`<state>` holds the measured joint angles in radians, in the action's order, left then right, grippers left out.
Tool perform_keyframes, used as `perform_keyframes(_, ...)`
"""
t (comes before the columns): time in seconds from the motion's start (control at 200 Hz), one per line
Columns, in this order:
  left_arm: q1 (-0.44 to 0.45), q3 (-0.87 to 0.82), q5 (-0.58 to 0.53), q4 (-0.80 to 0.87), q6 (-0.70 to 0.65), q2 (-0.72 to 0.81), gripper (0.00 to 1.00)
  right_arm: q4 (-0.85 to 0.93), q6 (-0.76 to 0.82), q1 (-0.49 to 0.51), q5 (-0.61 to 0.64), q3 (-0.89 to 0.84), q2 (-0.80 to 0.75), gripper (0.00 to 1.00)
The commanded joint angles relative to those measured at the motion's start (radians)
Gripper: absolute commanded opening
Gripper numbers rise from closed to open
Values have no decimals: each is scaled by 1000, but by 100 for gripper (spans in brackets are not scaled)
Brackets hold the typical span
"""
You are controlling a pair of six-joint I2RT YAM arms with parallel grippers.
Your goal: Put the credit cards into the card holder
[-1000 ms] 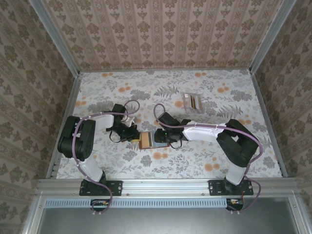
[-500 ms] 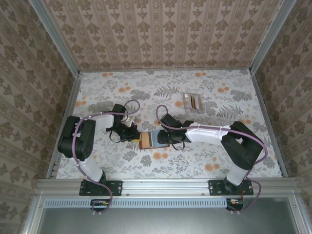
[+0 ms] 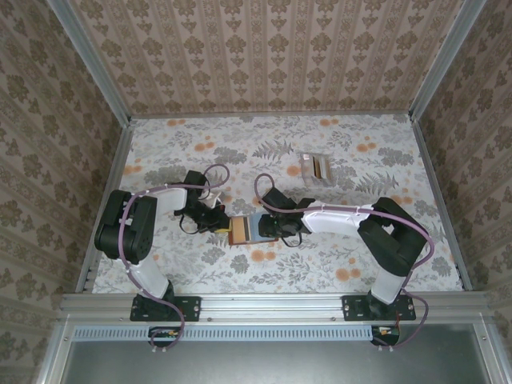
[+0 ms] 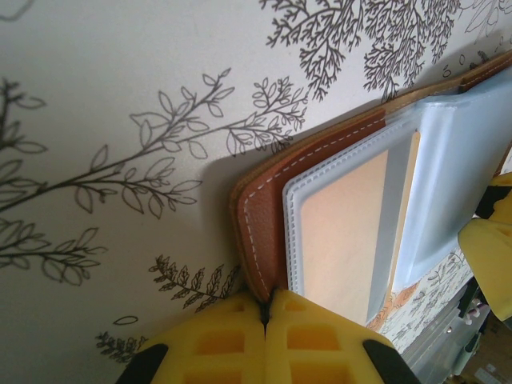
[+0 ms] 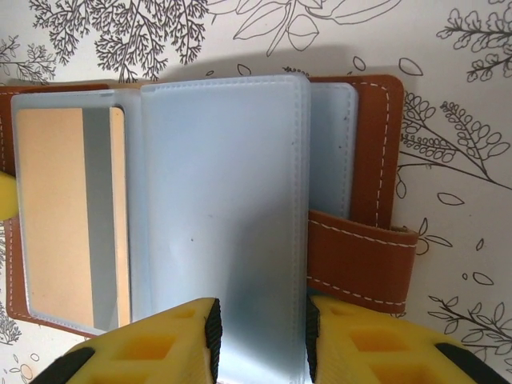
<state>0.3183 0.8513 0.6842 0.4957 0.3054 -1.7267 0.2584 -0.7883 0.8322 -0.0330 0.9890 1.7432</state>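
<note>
From above I see the card holder (image 3: 242, 230) lying open on the floral tablecloth (image 3: 320, 256), near the middle of the table and toward the near edge, with both arms reaching in to it. The left gripper (image 3: 225, 222) meets its left edge and the right gripper (image 3: 266, 228) sits over its right half. Loose credit cards (image 3: 314, 167) lie well apart, far and to the right; any print on them is too small for me to read. On my left wrist camera, the left gripper's yellow fingers (image 4: 232, 344) are pressed together with the stitched brown leather cover (image 4: 260, 216) pinched between them. A tan card (image 4: 340, 232) sits inside a clear plastic sleeve (image 4: 456, 160) just beside that edge. On my right wrist camera, the right gripper (image 5: 260, 344) stands partly apart, with a clear sleeve running through the gap between its fingers; I can't tell whether it has hold of the sleeve. The tan card, with a grey stripe down it, is in the left pocket, and the closing tab (image 5: 360, 256) sticks out on the right.
</note>
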Motion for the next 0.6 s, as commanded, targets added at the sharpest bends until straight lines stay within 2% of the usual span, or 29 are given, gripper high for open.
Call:
perform_keyframes(0.0,-7,2,-10,42,-23,-8,0,14,-3,8,10,18,-13,36)
perform_keyframes(0.315,-8,0,-11,43,-24,-5,0,5,-8,10,20,-1,-34,35)
perform_keyframes(0.485,-8,2,-14,44,-23,-3,0,-93,8,10,-85,-1,-2,18)
perform_keyframes(0.595,-29,4,-23,53,-20,25,13,-114,6,14,-105,-1,-13,16)
